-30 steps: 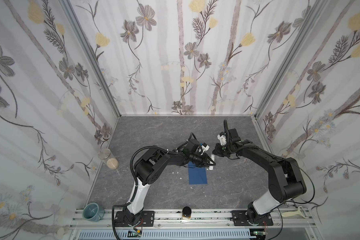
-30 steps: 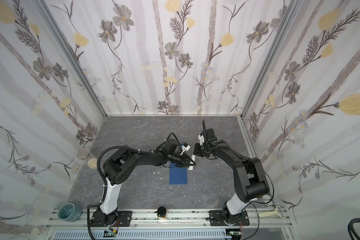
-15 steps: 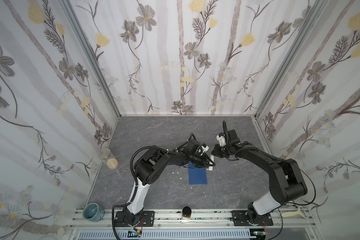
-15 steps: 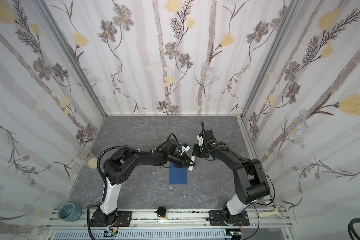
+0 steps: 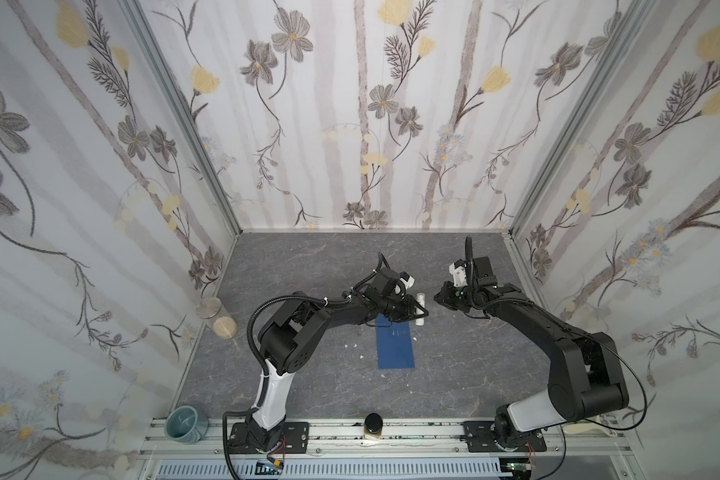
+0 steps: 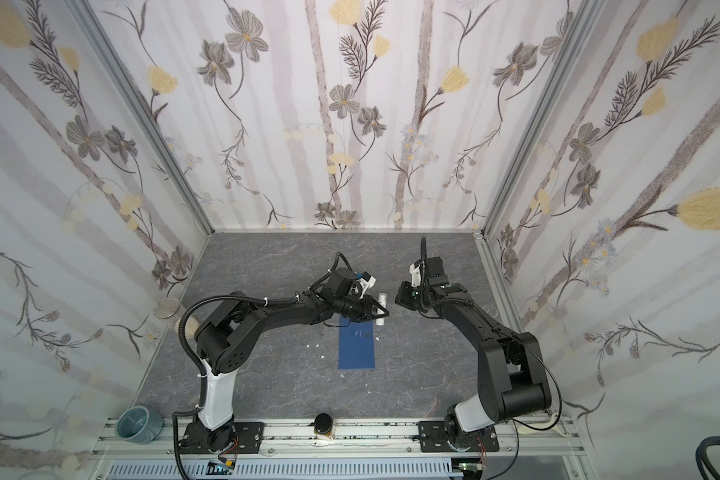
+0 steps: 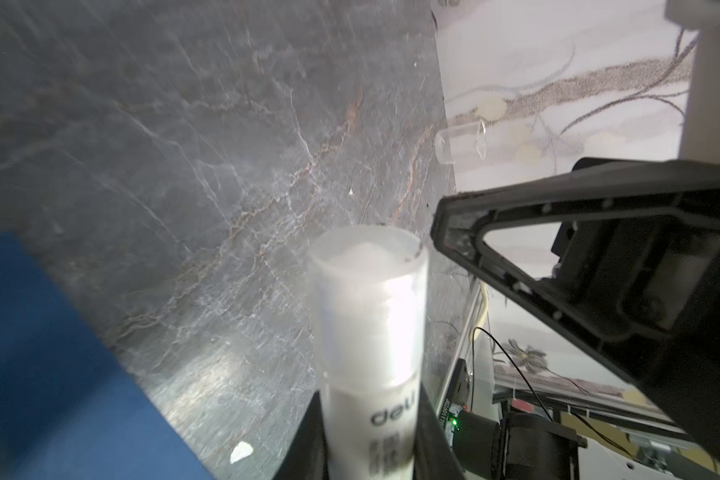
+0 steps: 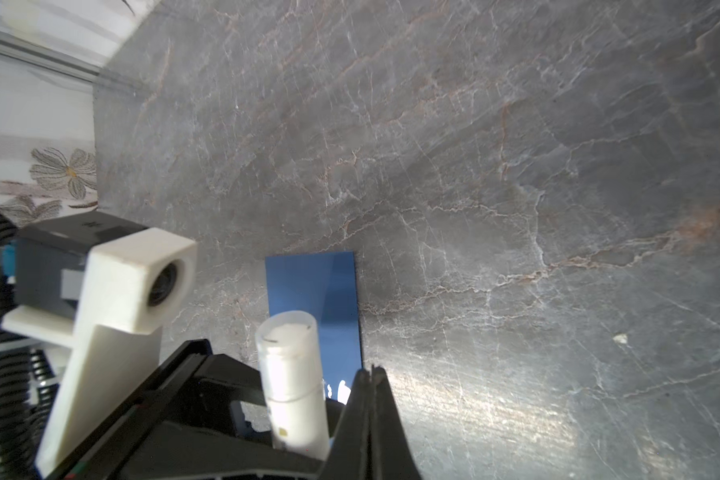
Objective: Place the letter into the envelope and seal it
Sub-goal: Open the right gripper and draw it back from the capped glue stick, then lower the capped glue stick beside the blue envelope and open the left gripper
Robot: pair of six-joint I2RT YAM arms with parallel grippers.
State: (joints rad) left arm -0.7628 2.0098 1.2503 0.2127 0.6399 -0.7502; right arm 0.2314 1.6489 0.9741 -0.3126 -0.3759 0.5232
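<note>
My left gripper (image 5: 420, 311) has its jaws a little way apart, pinching the white glue stick (image 5: 421, 297) across its body. In the left wrist view the tube rises between my two black fingers (image 7: 308, 436), pressed on both sides, with its translucent end pointing away from me. In both top views the tube lies along the 12-to-6 line, with its 6 o'clock end just beside the 1 o'clock corner of the envelope (image 5: 395, 349). I cannot tell whether that end touches the paper.

My right gripper (image 8: 371, 374) has its jaws pressed together with nothing between them. In the right wrist view the two fingers meet in a single seam. In both top views this gripper sits at 3 o'clock from the glue stick, close to the tube's 12 o'clock end, with a thin gap of grey table (image 5: 308, 257) between.

The envelope lies flat and dark blue in the middle of the table, long sides running 12 to 6, with small pale marks (image 5: 398, 333) near its 12 o'clock end. A few white scraps (image 5: 352, 345) dot the table at its 9 o'clock side
</note>
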